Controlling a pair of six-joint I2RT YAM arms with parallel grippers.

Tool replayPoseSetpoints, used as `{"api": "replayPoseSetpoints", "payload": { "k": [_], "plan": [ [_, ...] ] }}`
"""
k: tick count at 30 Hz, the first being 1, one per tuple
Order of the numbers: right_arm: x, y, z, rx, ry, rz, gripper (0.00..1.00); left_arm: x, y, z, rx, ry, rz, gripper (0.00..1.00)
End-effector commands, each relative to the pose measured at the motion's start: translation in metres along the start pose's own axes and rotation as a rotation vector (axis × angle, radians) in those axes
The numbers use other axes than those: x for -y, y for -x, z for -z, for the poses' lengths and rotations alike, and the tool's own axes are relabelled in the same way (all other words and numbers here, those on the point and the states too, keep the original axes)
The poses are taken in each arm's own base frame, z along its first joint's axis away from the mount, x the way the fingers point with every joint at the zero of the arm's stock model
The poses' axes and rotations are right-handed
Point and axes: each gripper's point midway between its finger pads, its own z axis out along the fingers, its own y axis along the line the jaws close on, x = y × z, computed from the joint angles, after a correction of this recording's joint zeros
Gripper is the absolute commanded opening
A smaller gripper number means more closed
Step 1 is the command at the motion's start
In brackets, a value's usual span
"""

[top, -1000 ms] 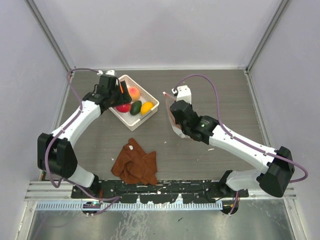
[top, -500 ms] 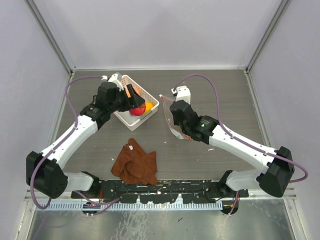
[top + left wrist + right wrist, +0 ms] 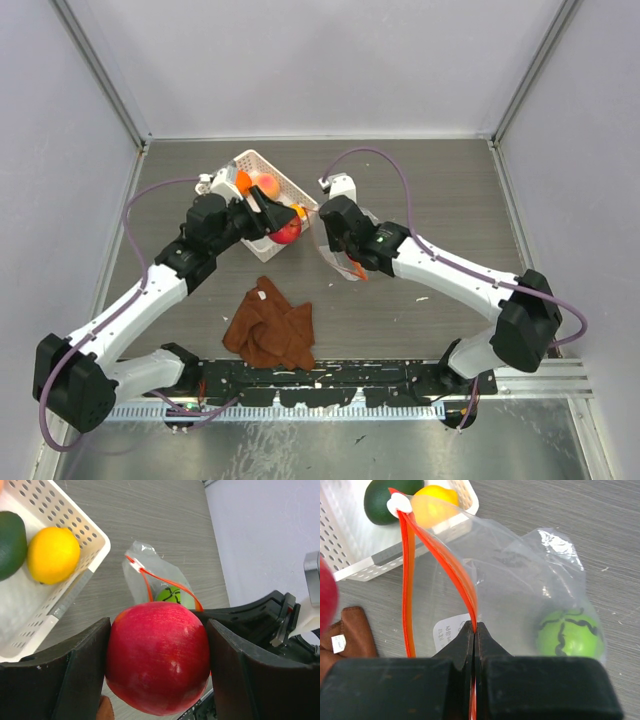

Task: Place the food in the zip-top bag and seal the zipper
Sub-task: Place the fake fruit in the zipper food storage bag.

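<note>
White label [image 3: 447,630] on zip-top bag [image 3: 510,570] unreadable.

1. My left claw [image 3: 158,665] grips the red fruit [image 3: 157,647] between both fingers.
2. Beyond it, the zip-top bag [image 3: 138,555] contains a bright green fruit [image 3: 172,595].
3. The white basket [image 3: 75,591] holds a yellow fruit [image 3: 52,555] and a dark green fruit [image 3: 10,545].

- Six toy fruits: one red fruit [image 3: 157,662], one bright green fruit [image 3: 568,632], one yellow fruit [image 3: 52,555], one dark green fruit [image 3: 10,542], one peach-pink fruit [image 3: 267,183] and one orange fruit [image 3: 243,181].
- One clear plastic bag [image 3: 520,575], with one orange-red zipper [image 3: 408,580] along its mouth.
- One white lattice basket [image 3: 80,524].
- One brown cloth [image 3: 270,328].
- One grey counter [image 3: 450,190].
- Two robot hands: the left hand [image 3: 278,218] and the right hand [image 3: 474,629].
</note>
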Motion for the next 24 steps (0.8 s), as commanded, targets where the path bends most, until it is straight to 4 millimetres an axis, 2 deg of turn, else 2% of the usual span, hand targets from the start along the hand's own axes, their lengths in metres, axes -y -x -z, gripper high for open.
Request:
{"api": "replayPoseSetpoints", "payload": {
  "k": [1, 8, 12, 19, 24],
  "plan": [
    [-0.03, 0.035, 0.003, 0.063, 0.117, -0.063, 0.0, 0.037, 0.016, 0.005, 0.094, -0.15, 0.035, 0.15],
    [-0.016, 0.044, 0.01, 0.069, 0.046, -0.05, 0.0, 0.04, 0.016, 0.007, 0.132, -0.185, 0.07, 0.15],
    [-0.023, 0.05, 0.015, 0.079, 0.088, -0.075, 0.0, 0.046, 0.012, 0.002, 0.146, -0.214, 0.085, 0.15],
    [-0.029, 0.044, 0.013, 0.062, 0.114, -0.105, 0.0, 0.063, 0.007, -0.003, 0.198, -0.275, 0.12, 0.13],
    [-0.031, 0.053, 0.02, 0.086, 0.135, -0.127, 0.0, 0.054, -0.007, -0.01, 0.217, -0.237, 0.122, 0.13]
  ]
}}
